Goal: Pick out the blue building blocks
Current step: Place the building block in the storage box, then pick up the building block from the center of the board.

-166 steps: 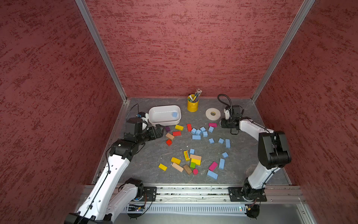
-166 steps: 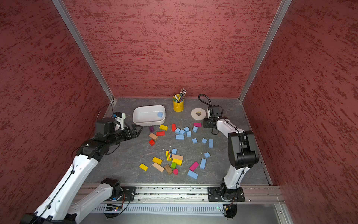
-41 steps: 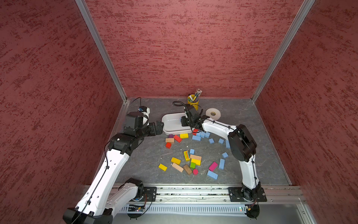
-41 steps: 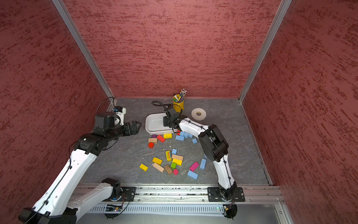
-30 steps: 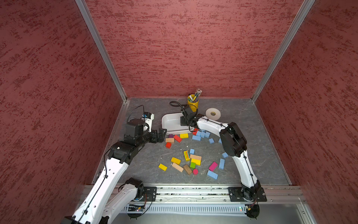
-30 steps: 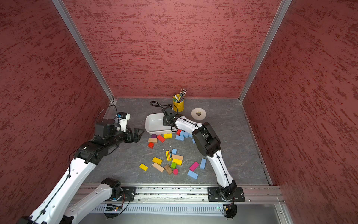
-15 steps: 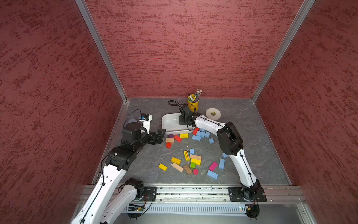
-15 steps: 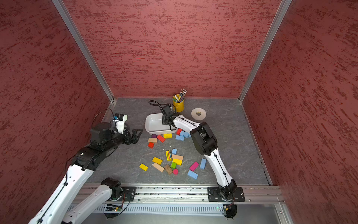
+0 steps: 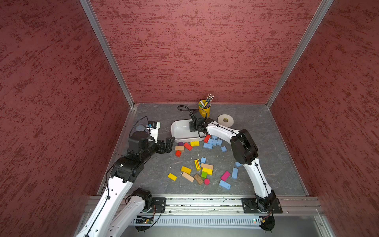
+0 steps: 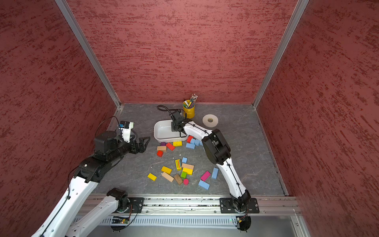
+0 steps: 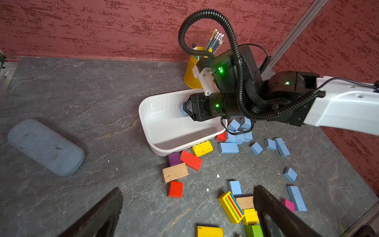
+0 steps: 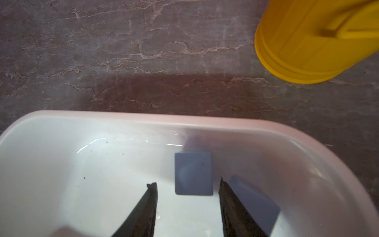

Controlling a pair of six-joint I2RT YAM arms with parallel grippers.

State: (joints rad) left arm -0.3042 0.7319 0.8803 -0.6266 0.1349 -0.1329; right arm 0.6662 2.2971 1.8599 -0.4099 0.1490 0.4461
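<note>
Looking matte, pale-blue block (square-faced)

Yellow pencil cup blurred, cropped by frame edge, blue block half hidden behind right gripper finger

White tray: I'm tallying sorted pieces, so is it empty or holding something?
Not empty: inside the white tray lie one blue block ahead of the open right gripper and another blue block beside it.
</note>
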